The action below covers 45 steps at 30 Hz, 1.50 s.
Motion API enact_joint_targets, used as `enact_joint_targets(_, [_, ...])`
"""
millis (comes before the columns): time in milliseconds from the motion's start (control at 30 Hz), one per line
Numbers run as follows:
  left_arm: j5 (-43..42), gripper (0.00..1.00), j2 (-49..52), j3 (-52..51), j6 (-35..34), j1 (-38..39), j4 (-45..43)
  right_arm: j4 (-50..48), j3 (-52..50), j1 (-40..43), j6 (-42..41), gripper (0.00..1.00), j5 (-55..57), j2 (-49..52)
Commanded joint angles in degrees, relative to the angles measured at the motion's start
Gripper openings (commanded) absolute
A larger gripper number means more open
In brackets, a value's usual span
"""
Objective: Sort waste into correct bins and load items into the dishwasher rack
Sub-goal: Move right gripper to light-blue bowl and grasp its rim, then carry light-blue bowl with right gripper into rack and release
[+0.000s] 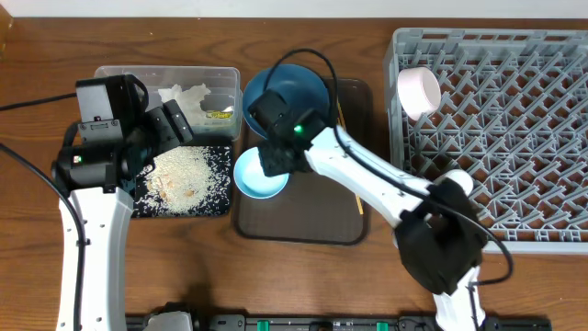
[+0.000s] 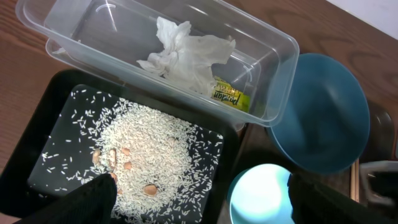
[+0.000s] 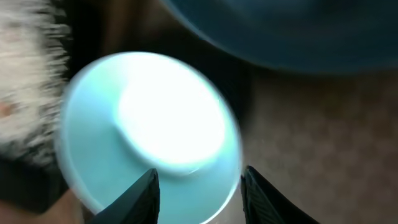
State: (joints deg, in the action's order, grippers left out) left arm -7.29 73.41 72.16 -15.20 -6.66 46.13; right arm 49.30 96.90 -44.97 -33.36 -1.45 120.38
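Note:
The light-blue bowl [image 1: 260,176] sits at the left end of a brown tray. My right gripper [image 1: 276,162] hovers over it, open, its fingers [image 3: 202,193] straddling the bowl's [image 3: 149,124] near rim; the view is blurred. The dark-blue plate [image 1: 287,90] lies just behind the bowl. My left gripper [image 1: 170,124] is open and empty [image 2: 199,208] above the black tray [image 2: 56,134] of rice [image 2: 146,155]. The clear tub [image 2: 280,74] holds white tissue [image 2: 186,53] and a yellow wrapper [image 2: 230,96]. A pale pink cup [image 1: 418,90] lies in the grey rack [image 1: 514,138]. A chopstick [image 1: 358,204] shows beside the right arm. No cream bowl shows.
The brown tray [image 1: 312,216] lies between the black tray and the rack. A few brownish bits [image 2: 124,165] lie in the rice. The right arm stretches across the tray from the front right. Bare wooden table [image 1: 202,276] runs along the front.

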Motion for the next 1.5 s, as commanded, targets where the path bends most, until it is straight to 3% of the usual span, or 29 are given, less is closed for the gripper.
enact_joint_targets(0, [0.5, 0.91, 0.3, 0.9, 0.1, -0.2, 0.1, 1.0, -0.4, 0.0, -5.8, 0.42, 2.9, 2.1])
enact_joint_targets(267, [0.5, 0.91, 0.3, 0.9, 0.1, -0.2, 0.1, 0.9, -0.6, 0.0, -5.8, 0.39, 3.0, 3.0])
enact_joint_targets(433, [0.5, 0.91, 0.3, 0.9, 0.1, -0.2, 0.1, 0.1, -2.8, 0.0, -6.1, 0.17, 2.7, 3.1])
enact_joint_targets(600, [0.5, 0.91, 0.3, 0.9, 0.1, -0.2, 0.1, -0.1, -2.8, 0.0, -6.1, 0.01, 2.7, 3.1])
enact_joint_targets(867, [0.5, 0.91, 0.3, 0.9, 0.1, -0.2, 0.1, 2.3, -2.8, 0.4, -5.8, 0.01, 3.1, 0.6])
enact_joint_targets(1167, [0.5, 0.91, 0.3, 0.9, 0.1, -0.2, 0.1, 8.7, -2.8, 3.1, -4.9, 0.01, 14.9, -14.9])
enact_joint_targets(1467, [0.5, 0.91, 0.3, 0.9, 0.1, -0.2, 0.1, 17.9, -2.8, 9.9, -4.2, 0.01, 46.1, -23.4])
